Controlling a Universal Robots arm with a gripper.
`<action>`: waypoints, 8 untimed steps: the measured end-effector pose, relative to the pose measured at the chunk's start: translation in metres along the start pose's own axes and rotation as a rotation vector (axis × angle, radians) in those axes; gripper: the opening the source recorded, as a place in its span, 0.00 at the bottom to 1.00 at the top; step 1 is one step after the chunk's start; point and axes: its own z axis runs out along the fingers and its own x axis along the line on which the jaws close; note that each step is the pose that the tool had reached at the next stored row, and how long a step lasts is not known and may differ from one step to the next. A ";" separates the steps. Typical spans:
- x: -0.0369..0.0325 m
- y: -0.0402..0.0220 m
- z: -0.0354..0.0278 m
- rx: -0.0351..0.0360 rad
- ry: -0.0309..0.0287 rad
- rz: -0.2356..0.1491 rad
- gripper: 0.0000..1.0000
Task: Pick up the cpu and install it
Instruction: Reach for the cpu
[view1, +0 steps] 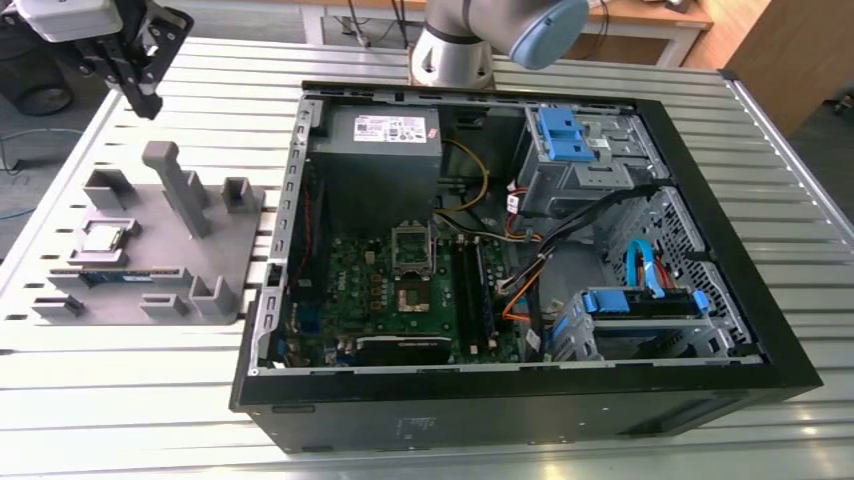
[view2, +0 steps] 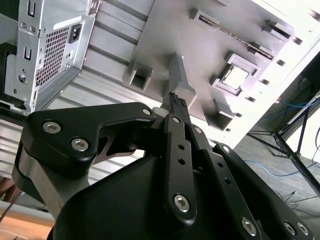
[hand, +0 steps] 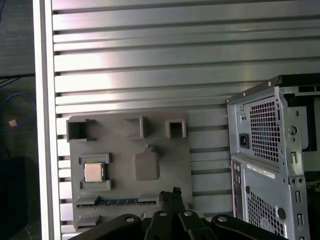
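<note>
Upper left in the exterior view, the gripper (view1: 143, 100), pinched together and empty, hangs above the grey tray (view1: 234, 245) whose left side holds the cpu (view1: 107, 237); a clean pick likely needs squaring over the chip and gripping its edges evenly.
</note>
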 end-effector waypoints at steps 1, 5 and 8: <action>0.0015 -0.0004 0.0002 0.0000 0.0000 0.000 0.11; 0.0081 -0.0016 0.0009 0.0000 0.0000 0.000 0.11; 0.0122 -0.0023 0.0012 0.0000 0.0000 0.000 0.11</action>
